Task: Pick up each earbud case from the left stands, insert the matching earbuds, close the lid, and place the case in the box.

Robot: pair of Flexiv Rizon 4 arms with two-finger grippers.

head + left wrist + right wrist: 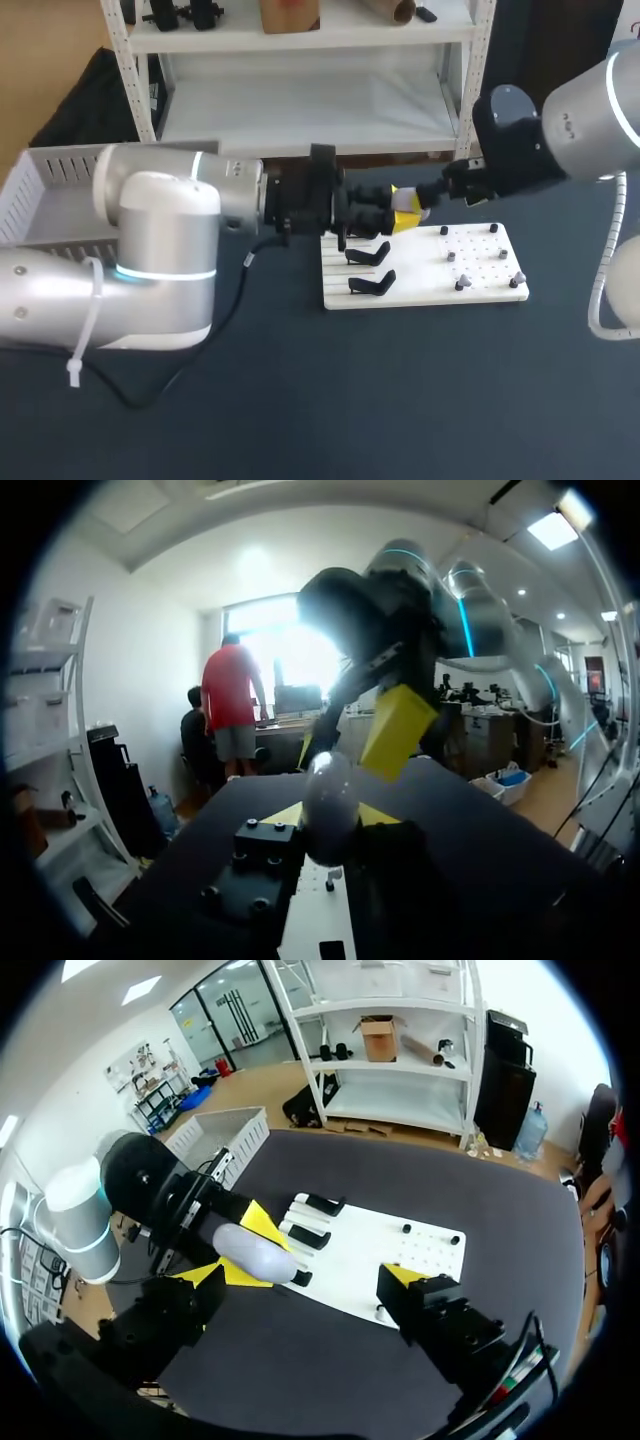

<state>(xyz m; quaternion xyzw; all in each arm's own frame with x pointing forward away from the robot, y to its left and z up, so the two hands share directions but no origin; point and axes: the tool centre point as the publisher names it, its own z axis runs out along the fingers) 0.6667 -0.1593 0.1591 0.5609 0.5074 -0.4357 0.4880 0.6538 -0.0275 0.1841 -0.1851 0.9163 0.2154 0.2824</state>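
Left fingers (403,215) hold the case (255,1253) above the stands (370,256); right fingers (432,196) spread wide beside it. Probably the insertion step. Next: right arm opens the lid of the case.

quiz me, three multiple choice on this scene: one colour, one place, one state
1. What colour are the stands? A black; B red; C white.
2. Where is the case? A in the box; B in the left jaws; C on a stand.
3. How are the right jaws? A shut on the case; B shut on a stand; C open.

A: they show black against the white board.
B: both left tips press the case from two sides.
C: its tips stand wide apart, gripping nothing.
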